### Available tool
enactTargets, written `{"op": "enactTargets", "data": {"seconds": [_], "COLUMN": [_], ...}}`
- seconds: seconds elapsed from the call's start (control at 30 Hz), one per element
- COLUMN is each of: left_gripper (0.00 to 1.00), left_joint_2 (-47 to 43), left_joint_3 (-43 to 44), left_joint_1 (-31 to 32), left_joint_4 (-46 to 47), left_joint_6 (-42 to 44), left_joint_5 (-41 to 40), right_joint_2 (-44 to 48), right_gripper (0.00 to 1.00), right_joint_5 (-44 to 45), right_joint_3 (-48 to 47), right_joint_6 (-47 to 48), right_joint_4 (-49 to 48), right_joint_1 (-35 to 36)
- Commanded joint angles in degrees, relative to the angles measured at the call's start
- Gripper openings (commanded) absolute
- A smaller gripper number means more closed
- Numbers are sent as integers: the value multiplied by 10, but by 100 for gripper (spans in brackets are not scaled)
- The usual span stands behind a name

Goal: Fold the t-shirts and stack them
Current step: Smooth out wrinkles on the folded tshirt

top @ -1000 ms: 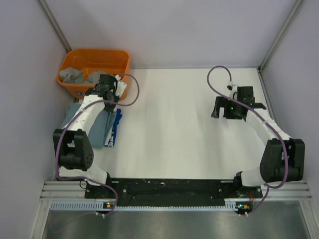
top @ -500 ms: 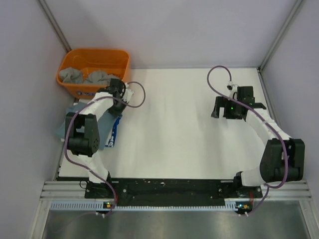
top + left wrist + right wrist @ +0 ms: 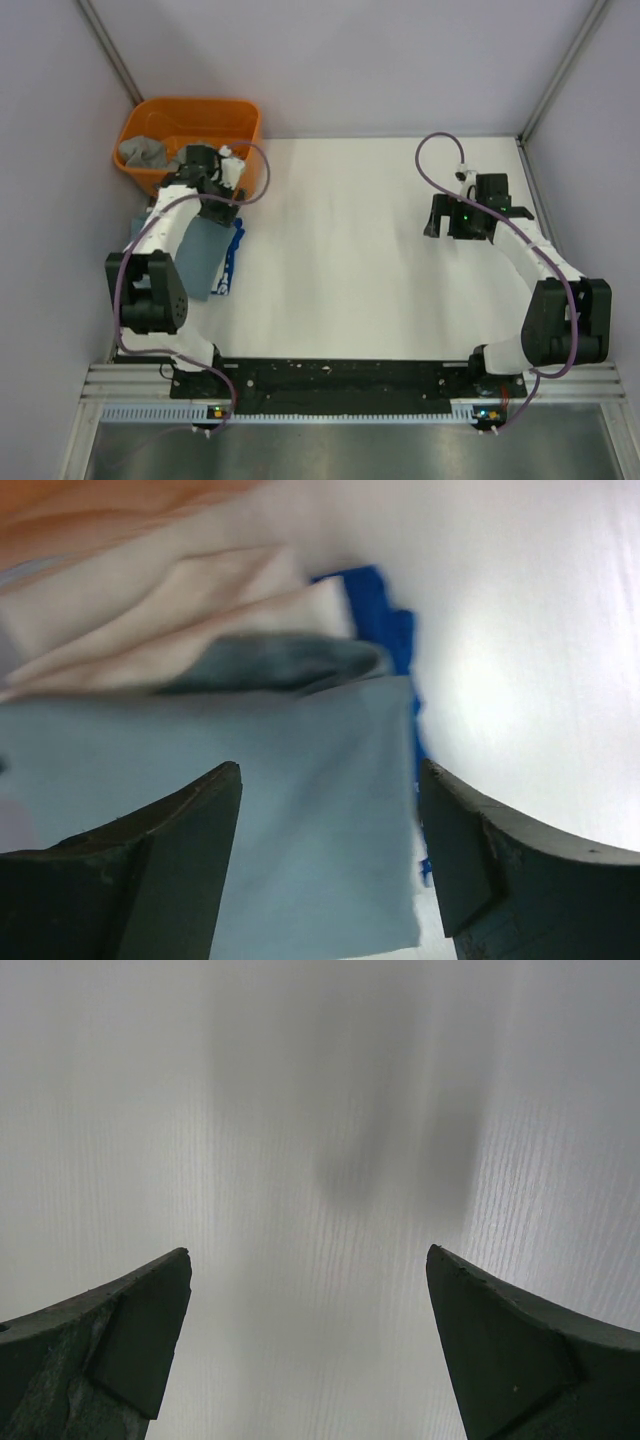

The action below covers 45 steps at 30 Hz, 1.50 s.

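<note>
A stack of folded t-shirts [image 3: 205, 258] lies at the table's left edge, a dusty blue-grey one [image 3: 300, 810] on top. Under it, white folds [image 3: 180, 610] and a blue printed edge [image 3: 388, 610] stick out. My left gripper [image 3: 205, 172] [image 3: 330, 770] hovers over the far end of the stack, jaws open, with nothing between them. More crumpled grey t-shirts [image 3: 143, 152] sit in the orange tub [image 3: 200, 108]. My right gripper [image 3: 452, 216] [image 3: 308, 1252] hangs open over the bare white table at the right, holding nothing.
The orange tub stands at the back left corner, just beyond the stack; its orange wall [image 3: 90, 510] shows in the left wrist view. Walls close in on the left, back and right. The white tabletop [image 3: 340, 250] stretches between the two arms.
My left gripper has opened, letting go of the blue-grey shirt, and its wrist has swung back left toward the tub. The right arm has not moved.
</note>
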<state>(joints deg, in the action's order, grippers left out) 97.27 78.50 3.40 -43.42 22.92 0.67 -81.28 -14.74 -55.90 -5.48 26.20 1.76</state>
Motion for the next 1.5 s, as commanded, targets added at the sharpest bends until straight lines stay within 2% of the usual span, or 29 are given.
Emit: {"op": "enactTargets", "data": {"seconds": [0.0, 0.1, 0.2, 0.37, 0.43, 0.67, 0.87, 1.07, 1.27, 1.47], "left_gripper": [74, 59, 34, 17, 13, 13, 13, 17, 41, 57], "left_joint_2": [-89, -112, -124, -104, -93, -61, -18, -51, -140, -270], "left_joint_3": [-1, -52, -83, -106, -126, -193, -202, -217, -256, -294], "left_joint_1": [-108, -173, -242, -333, -368, -445, -458, -467, -466, -458], "left_joint_4": [-4, 42, 77, 107, 108, 178, 207, 207, 171, 106], "left_joint_6": [15, 34, 47, 63, 64, 72, 67, 96, 117, 126], "left_joint_5": [-23, -86, -111, -117, -99, -75, -78, -91, -67, 50], "right_joint_2": [-4, -4, -6, -6, -6, -13, -12, -8, -8, 25], "right_gripper": [99, 99, 99, 99, 99, 99, 99, 99, 99, 99], "right_joint_5": [-8, -15, -21, -24, -23, -23, -20, -14, -10, 12], "right_joint_3": [-2, -4, -6, -2, -1, -7, -4, -1, 0, 24], "right_joint_6": [9, 8, 7, 6, 6, 6, 6, 7, 1, -19], "right_joint_4": [-11, -11, -12, -12, -12, -13, -12, -14, -23, -74], "right_joint_1": [3, 3, 3, 4, 3, 5, 5, 4, 5, 5]}}
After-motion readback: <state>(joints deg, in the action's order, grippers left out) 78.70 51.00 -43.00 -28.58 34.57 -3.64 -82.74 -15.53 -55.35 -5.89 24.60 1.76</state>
